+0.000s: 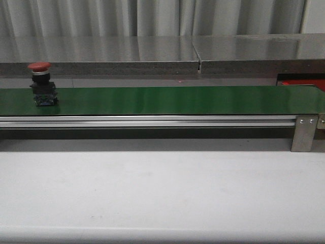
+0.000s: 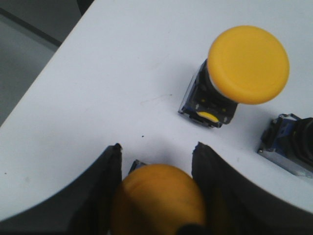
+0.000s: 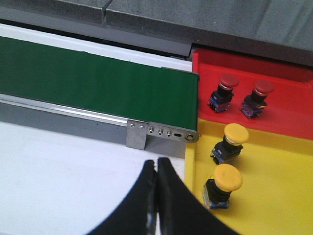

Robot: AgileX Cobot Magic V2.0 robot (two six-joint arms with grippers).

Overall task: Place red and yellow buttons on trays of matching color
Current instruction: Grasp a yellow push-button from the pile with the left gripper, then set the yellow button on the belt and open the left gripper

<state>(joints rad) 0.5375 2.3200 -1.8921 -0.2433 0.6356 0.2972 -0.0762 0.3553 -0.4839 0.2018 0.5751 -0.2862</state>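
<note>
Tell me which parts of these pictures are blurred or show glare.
Front view: the red button on the green belt is fairly sharp, and the belt carries a soft pale sheen. Left wrist view: the yellow button between the fingers is out of focus. Right wrist view: sharp overall, without strong glare.

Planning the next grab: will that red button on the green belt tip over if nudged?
Probably: the red button stands tall, its cap above a black base about as wide, so it could tip. It seems rigid, and the domed cap may slip.

Three red buttons [image 1: 40, 67] [image 3: 228, 82] [image 3: 262, 88], four yellow buttons [image 2: 248, 63] [image 2: 159, 198] [image 3: 236, 133] [image 3: 228, 177], one dark-capped button [image 2: 293, 147], one red tray [image 3: 288, 105], one yellow tray [image 3: 279, 196], one green belt [image 1: 177, 100]
</note>
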